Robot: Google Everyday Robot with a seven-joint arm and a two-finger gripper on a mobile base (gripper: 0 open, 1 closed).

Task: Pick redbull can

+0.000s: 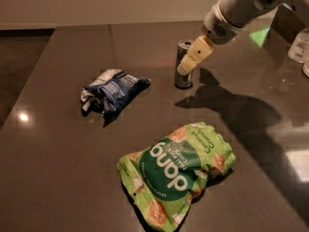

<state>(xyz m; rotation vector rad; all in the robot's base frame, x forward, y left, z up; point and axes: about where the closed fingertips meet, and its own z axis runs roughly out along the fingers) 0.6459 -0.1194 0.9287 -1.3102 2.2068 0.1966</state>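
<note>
1. Camera view looks down on a dark, smooth, glossy tabletop [58, 168] that carries three things and a small bright glint of light at its 9 o'clock edge.
2. The redbull can [182, 81] stands upright at about 1 o'clock from the tabletop's middle. It is a slim metal cylinder with a silver rim on top and a darker body.
3. The pincer [189, 62] is a pale cream, blunt, smooth-looking wedge. It slants down from 2 o'clock and lies across the can's upper half as seen from here.
4. Only that one cream part shows against the can, but the pincer is open and does not have hold of the can.
5. Behind it the arm [231, 13] is a thick, rounded white shell with a small vented patch near the wrist. It throws a broad dark shadow over the tabletop towards 3 o'clock.
6. A crumpled dark blue-and-white snack bag [113, 91] lies flat at 10 o'clock, well apart from the can, its foil creased and its ends twisted.
7. A large green chip bag [176, 170] printed "dang" lies at 5 o'clock. It is puffy and wrinkled, with pale round crisps pictured along its edges.
8. Clear bottle-like shapes [300, 45] sit at the 3 o'clock edge.
</note>
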